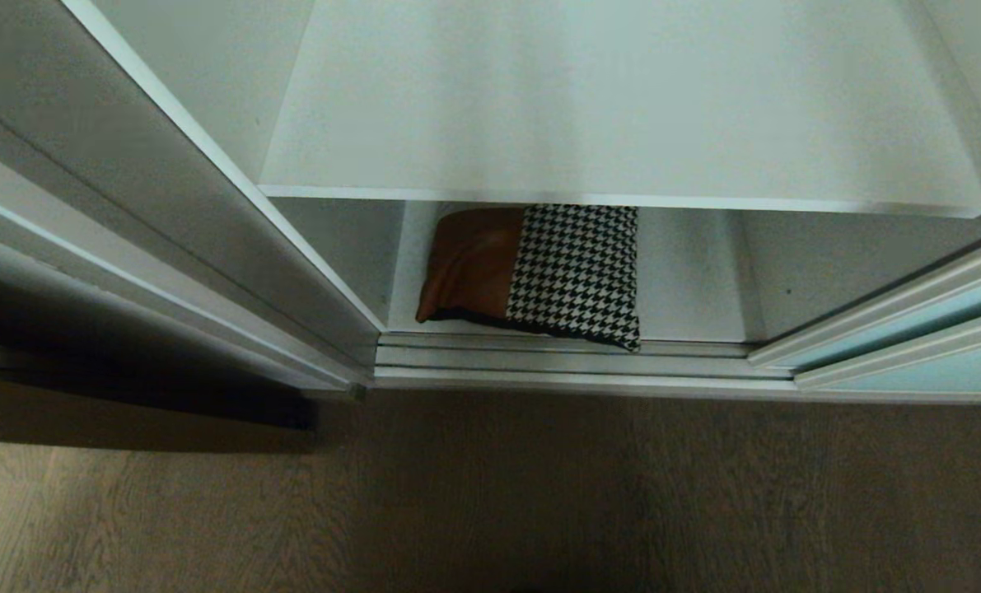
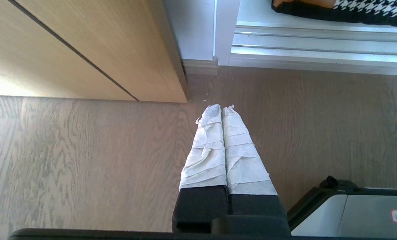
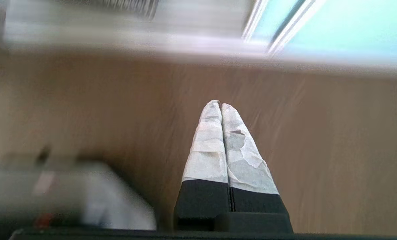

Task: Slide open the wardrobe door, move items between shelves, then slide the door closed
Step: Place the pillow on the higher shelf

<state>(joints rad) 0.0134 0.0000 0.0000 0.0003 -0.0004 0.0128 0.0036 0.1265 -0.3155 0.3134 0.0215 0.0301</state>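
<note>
Your wardrobe stands open: the sliding wardrobe door point(image 1: 910, 329) of pale aqua glass sits pushed to the right end of the floor track point(image 1: 564, 362), and the cushion point(image 1: 531, 276) lies on the wardrobe's bottom board just behind that track, its tan leather part to the left and its houndstooth part to the right, under a bare white shelf point(image 1: 622, 107). Your left gripper point(image 2: 221, 107) hangs over the wooden floor point(image 2: 85, 160) in front of the track with its taped fingers pressed together and holding nothing. Your right gripper point(image 3: 220, 102) is likewise pressed together and empty above the floor, near the foot of the aqua panels.
</note>
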